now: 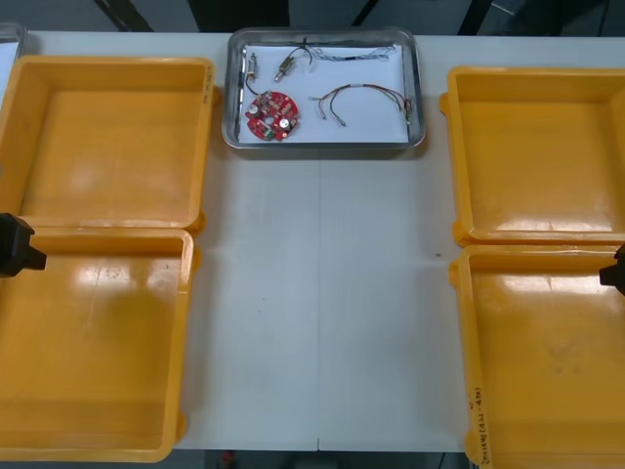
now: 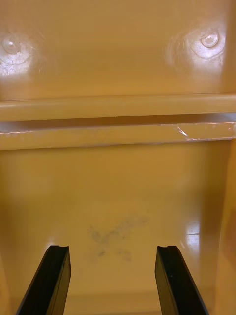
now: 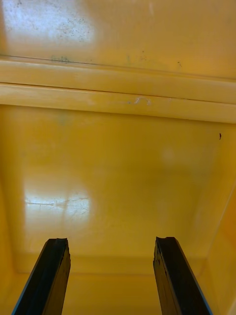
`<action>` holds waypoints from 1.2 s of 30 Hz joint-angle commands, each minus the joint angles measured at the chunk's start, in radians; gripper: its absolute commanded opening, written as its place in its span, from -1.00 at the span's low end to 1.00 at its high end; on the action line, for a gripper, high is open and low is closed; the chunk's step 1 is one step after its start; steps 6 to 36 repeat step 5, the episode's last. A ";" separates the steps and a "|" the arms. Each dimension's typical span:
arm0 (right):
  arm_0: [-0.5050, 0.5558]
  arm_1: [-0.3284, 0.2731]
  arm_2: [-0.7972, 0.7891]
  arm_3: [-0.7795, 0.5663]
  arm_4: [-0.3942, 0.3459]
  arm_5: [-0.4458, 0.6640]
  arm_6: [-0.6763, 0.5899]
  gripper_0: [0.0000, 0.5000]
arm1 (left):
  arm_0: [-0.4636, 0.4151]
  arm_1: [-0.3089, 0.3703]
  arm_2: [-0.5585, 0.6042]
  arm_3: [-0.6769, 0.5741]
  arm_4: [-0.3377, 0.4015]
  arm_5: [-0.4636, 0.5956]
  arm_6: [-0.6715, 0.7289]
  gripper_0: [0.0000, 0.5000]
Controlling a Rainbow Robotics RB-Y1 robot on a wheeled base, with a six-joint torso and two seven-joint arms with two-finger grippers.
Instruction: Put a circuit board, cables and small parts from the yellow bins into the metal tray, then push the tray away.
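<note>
Front view puts the metal tray (image 1: pixel 421 93) at the far middle of the worktop (image 1: pixel 322 293), close to its far edge, white inside and loaded. A round red circuit board (image 1: pixel 272 114) lies toward the tray's near left corner, with a red and yellow cable (image 1: pixel 359 96) to its right. A pale twisted cable (image 1: pixel 356 53) runs along the far side, and small metal parts (image 1: pixel 284 66) sit at the far left. All four yellow bins (image 1: pixel 107 137) look bare, so by my reading the loading is done and the tray may already be pushed away. The left pincer (image 3: pixel 110 241) hangs spread over the floor of the near left bin (image 1: pixel 93 352), gripping nothing; the right pincer (image 2: pixel 110 247) hangs spread in the near right bin (image 1: pixel 547 371) (equally unladen). The risk I see is that any further shove could send the tray over the far edge. A pincer rising carelessly might also hook a bin wall and drag the bin across.
</note>
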 commanded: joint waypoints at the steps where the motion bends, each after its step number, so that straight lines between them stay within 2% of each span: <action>1: 0.019 -0.037 -0.015 -0.015 -0.005 0.003 -0.017 1.00 | 0.014 0.044 0.035 -0.030 0.003 0.006 -0.081 1.00; 36: 0.019 -0.037 -0.015 -0.015 -0.005 0.003 -0.017 1.00 | 0.014 0.044 0.035 -0.030 0.003 0.006 -0.081 1.00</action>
